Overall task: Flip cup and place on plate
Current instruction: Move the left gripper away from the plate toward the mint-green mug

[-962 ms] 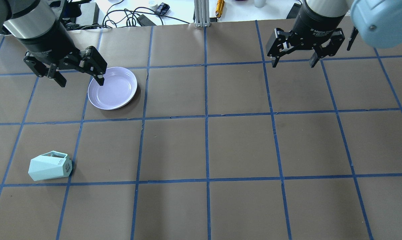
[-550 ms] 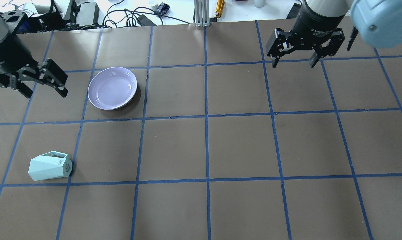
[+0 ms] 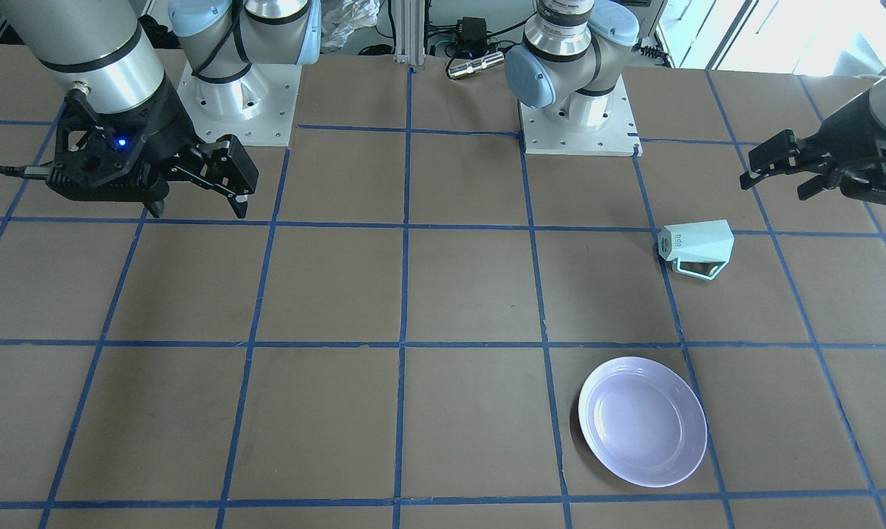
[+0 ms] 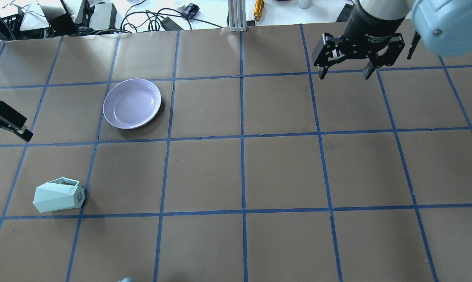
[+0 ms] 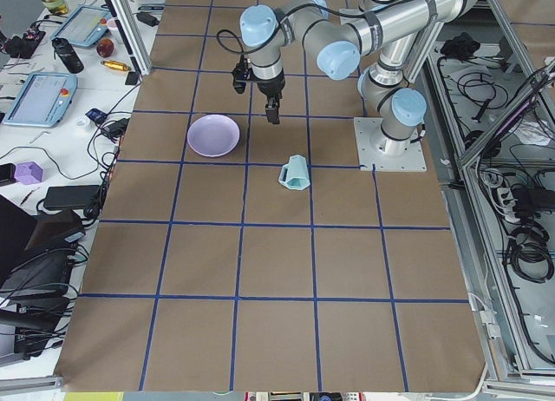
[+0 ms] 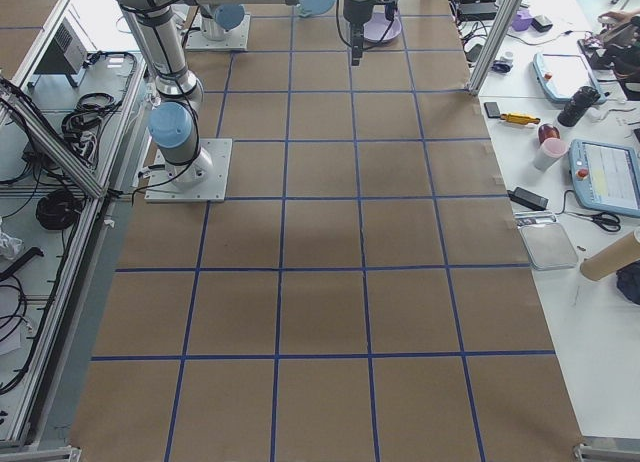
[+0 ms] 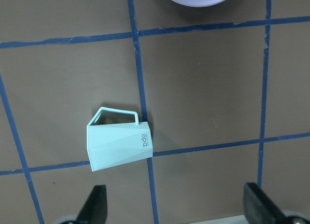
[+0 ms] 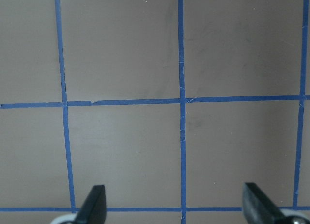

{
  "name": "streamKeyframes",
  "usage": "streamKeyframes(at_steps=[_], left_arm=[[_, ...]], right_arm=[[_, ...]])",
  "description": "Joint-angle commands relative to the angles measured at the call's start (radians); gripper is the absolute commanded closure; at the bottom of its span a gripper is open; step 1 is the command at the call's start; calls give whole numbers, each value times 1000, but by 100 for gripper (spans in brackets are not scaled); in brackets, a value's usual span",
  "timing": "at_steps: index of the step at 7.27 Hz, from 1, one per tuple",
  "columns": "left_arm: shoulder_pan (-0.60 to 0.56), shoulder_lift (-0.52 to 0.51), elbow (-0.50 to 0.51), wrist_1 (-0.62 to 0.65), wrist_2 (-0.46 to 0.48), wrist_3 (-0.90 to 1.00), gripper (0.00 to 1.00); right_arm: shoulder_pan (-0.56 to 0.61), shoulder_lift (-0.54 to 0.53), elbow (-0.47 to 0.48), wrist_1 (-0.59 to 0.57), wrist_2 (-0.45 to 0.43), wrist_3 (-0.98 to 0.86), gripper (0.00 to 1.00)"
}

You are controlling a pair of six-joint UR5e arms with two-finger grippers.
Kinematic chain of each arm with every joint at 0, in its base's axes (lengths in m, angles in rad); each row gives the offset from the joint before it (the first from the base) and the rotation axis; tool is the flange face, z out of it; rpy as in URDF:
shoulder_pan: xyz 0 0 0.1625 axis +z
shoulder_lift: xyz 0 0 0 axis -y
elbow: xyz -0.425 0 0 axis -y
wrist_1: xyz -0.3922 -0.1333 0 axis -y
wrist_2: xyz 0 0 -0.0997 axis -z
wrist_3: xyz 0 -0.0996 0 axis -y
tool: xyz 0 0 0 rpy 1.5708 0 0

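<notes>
The pale mint-green cup [image 4: 58, 196] lies on its side on the brown table at the near left, with its lettered base toward the table's middle; it also shows in the front view [image 3: 696, 250] and the left wrist view [image 7: 120, 145]. The lavender plate [image 4: 132, 103] sits empty farther out, also in the front view [image 3: 643, 421]. My left gripper [image 4: 5, 136] is open and empty at the view's left edge, above the table between plate and cup; it also shows in the front view [image 3: 777, 187]. My right gripper [image 4: 344, 74] is open and empty over the far right, seen again in the front view [image 3: 197, 211].
Blue tape lines divide the table into squares. An aluminium post [image 4: 236, 15] stands at the far edge, with cables and devices [image 4: 103, 15] behind it. The two arm bases [image 3: 237, 95] [image 3: 579, 110] stand on the robot's side.
My left gripper has moved from the plate's left rim leftward and toward the robot, to the overhead view's left edge. Cup, plate and right arm have not moved.
</notes>
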Motion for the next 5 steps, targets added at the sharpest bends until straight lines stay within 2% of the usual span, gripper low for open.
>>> streamKeyframes(at_steps=[1, 5], left_arm=[[159, -46, -62, 0, -92, 69, 0], [282, -161, -124, 0, -201, 180, 0]], right_arm=[[0, 0, 0, 0, 0, 0, 0], [0, 0, 0, 0, 0, 0, 0]])
